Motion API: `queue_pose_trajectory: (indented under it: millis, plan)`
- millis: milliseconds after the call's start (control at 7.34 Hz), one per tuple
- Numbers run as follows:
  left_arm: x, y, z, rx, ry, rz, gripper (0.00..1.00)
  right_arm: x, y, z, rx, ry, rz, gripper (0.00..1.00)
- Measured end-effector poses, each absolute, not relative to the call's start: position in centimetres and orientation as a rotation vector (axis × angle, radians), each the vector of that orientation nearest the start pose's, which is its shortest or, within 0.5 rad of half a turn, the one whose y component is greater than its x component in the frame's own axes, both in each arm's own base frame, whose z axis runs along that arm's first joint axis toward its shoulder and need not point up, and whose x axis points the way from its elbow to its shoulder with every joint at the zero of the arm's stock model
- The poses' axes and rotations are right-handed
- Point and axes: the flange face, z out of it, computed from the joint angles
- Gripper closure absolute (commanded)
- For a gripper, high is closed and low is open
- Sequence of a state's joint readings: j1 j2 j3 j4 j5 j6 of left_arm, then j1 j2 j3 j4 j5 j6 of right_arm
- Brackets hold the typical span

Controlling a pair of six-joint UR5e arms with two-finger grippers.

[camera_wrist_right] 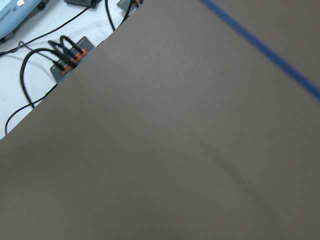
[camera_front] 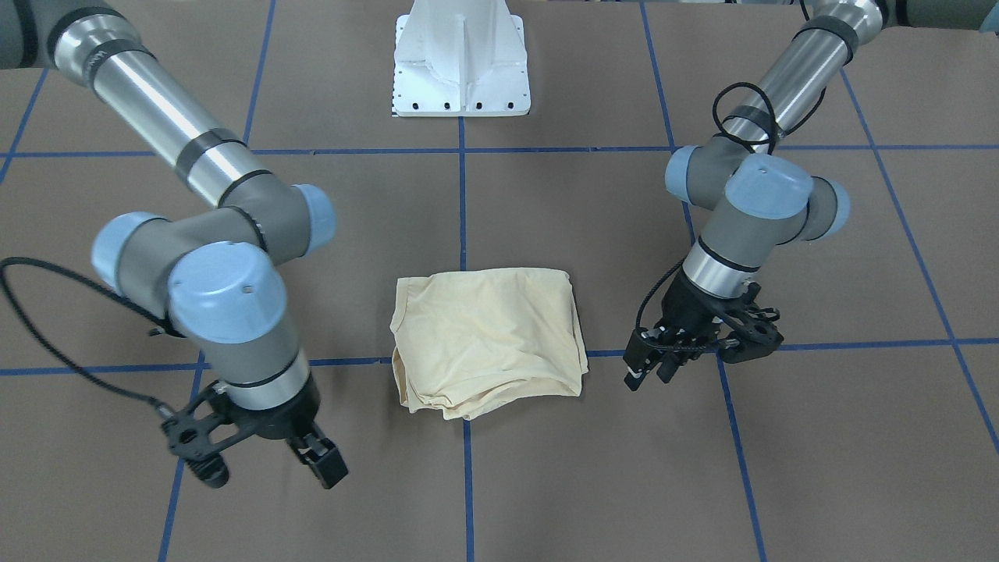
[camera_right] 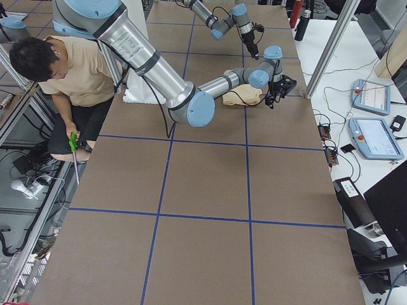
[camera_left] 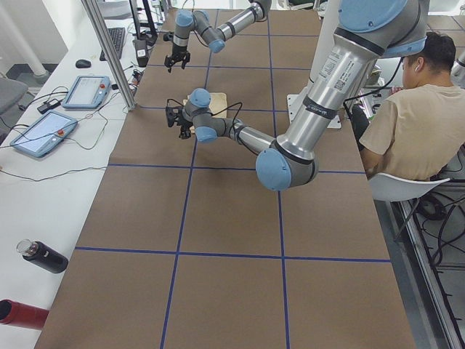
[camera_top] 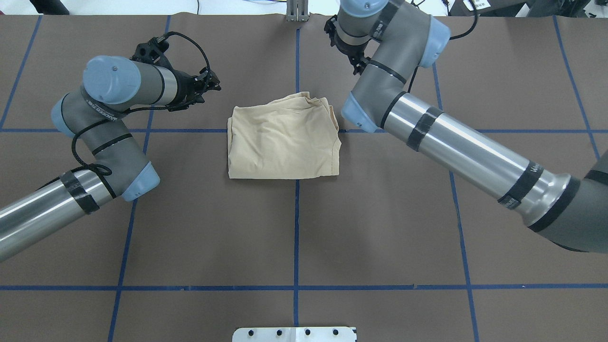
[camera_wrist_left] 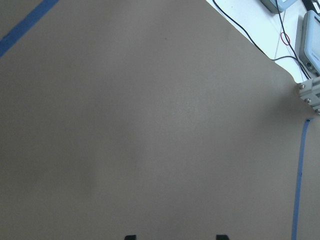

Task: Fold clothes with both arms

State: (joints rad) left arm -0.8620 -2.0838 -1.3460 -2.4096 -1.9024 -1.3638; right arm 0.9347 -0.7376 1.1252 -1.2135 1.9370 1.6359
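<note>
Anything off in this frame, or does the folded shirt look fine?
Only a minor thing: the folded T-shirt is not squared. Its edge on the operators' side is rumpled, with layers bulging unevenly, while the edge toward the robot lies straighter. The left gripper and right gripper are clear of it. No damage visible.

Brown table cover point(camera_wrist_left: 150, 125) fills the view. Blue tape point(camera_wrist_left: 27, 22) crosses the far left corner, and another strip point(camera_wrist_left: 301, 175) runs along the right. White bench point(camera_wrist_left: 255, 12) shows far right. Two dark fingertips point(camera_wrist_left: 130, 237) stand apart at the near edge.
</note>
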Motion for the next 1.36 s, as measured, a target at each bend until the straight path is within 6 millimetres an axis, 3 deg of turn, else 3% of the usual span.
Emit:
queue_pose_trajectory:
  millis: [136, 409, 681, 954, 1090, 1226, 1362]
  plan:
    - [33.3, -60.8, 39.7, 0.355, 1.092, -0.265, 0.00, -33.9, -72.1, 33.7, 0.008, -0.837, 0.723, 0.00]
    - [22.1, -59.9, 45.7, 0.469, 0.999, -0.069, 0.00, -18.9, -72.5, 41.1, 0.055, -0.824, 0.561, 0.00]
    - [11.7, -58.2, 52.4, 0.593, 0.845, 0.118, 0.00, -6.6, -69.9, 47.4, 0.102, -0.798, 0.364, 0.00]
    - [1.2, -54.4, 58.0, 0.608, 0.794, 0.197, 0.00, 2.0, -65.6, 52.6, 0.114, -0.742, 0.118, 0.00]
    - [-2.3, -51.9, 59.8, 0.577, 0.806, 0.166, 0.00, 5.7, -63.3, 54.4, 0.112, -0.724, 0.026, 0.00]
    - [-4.0, -49.6, 60.6, 0.536, 0.818, 0.139, 0.00, 8.1, -60.7, 55.4, 0.112, -0.716, -0.030, 0.00]
    - [-4.5, -47.3, 60.3, 0.511, 0.823, 0.125, 0.00, 9.3, -58.2, 56.0, 0.115, -0.713, -0.055, 0.00]
